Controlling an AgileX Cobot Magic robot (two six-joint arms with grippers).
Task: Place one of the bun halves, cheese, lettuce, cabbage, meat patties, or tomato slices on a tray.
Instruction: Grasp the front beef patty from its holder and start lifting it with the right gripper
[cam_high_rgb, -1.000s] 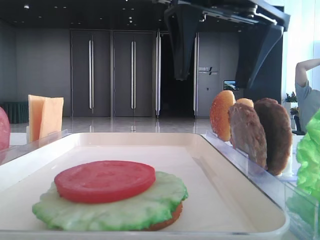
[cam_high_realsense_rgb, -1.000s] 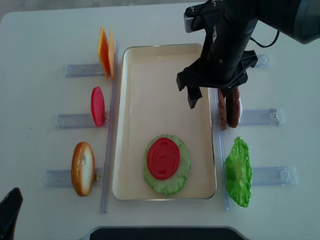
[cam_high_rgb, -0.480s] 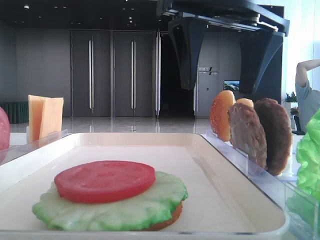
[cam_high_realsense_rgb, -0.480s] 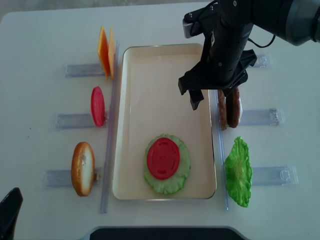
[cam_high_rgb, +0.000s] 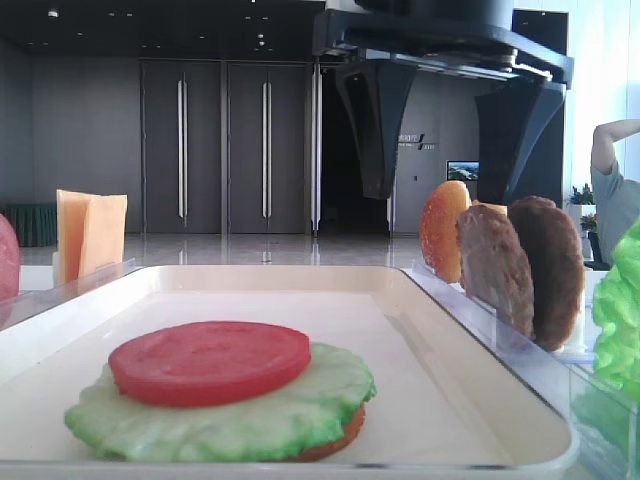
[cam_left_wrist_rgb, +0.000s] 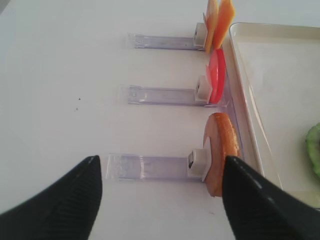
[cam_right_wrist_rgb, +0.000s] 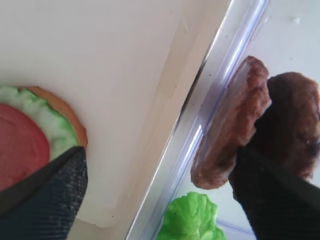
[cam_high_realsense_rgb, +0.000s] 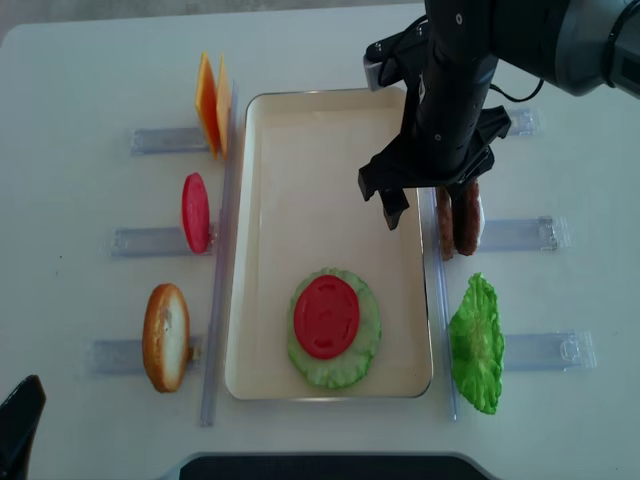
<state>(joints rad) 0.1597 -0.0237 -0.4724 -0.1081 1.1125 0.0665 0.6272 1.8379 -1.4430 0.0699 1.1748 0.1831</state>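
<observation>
Two meat patties standing on edge in a clear holder just right of the tray, faces side by side, nearer one greyish, farther one darker. Right gripper hanging above them, jaws wide and empty, one finger over the tray rim, the other at the patties. Left gripper likewise spread, holding nothing, far off by the bun half.
</observation>
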